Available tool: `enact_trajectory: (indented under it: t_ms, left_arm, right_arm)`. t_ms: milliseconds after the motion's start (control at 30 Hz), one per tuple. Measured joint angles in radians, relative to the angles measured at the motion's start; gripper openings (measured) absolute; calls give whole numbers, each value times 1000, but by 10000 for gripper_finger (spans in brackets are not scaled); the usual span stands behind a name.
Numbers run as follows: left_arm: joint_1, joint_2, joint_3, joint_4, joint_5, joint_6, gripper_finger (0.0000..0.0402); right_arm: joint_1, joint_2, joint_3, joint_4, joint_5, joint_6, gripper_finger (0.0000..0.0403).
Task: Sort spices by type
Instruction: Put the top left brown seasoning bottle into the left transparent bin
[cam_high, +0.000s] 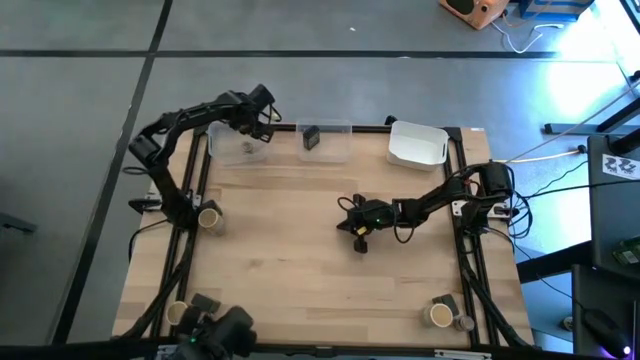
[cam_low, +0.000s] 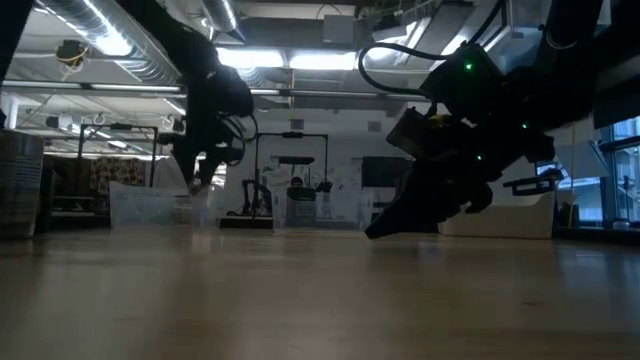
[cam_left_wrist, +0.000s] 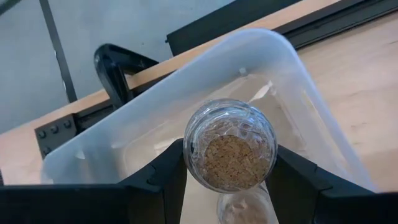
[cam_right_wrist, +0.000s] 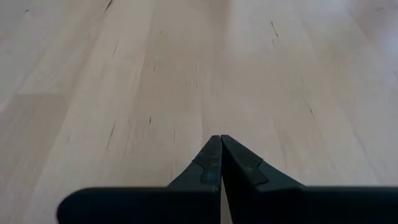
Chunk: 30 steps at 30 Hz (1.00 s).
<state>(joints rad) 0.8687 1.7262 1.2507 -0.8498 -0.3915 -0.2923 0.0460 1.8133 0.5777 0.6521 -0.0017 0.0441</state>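
The table (cam_high: 300, 250) is mostly bare wood. At its far edge a clear tub (cam_left_wrist: 155, 137) sits under the left pincer (cam_left_wrist: 227, 177), which is clenched on a small round jar (cam_left_wrist: 230, 146) of brown spice. Another jar (cam_left_wrist: 242, 208) lies just below, so the held jar is best lowered gently and let go beside it. The right pincer (cam_right_wrist: 221, 155) is closed on nothing, low over the middle.
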Motion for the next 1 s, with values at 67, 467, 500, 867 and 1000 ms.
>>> enact_trajectory:
  t_ms: [67, 467, 500, 867, 1000]
  left_arm:
    - [0, 20, 0, 15, 0, -1, 168]
    - [5, 79, 0, 23, 0, 4, 172]
    - [5, 80, 0, 22, 0, 4, 175]
    - [5, 80, 0, 22, 43, 14, 207]
    - [5, 80, 0, 22, 48, 15, 220]
  right_arm:
    - [0, 0, 0, 0, 0, 0, 11]
    - [0, 0, 0, 0, -1, 0, 11]
    - [0, 0, 0, 0, -1, 0, 11]
    - [0, 0, 0, 0, -1, 0, 11]
    - [0, 0, 0, 0, -1, 0, 11]
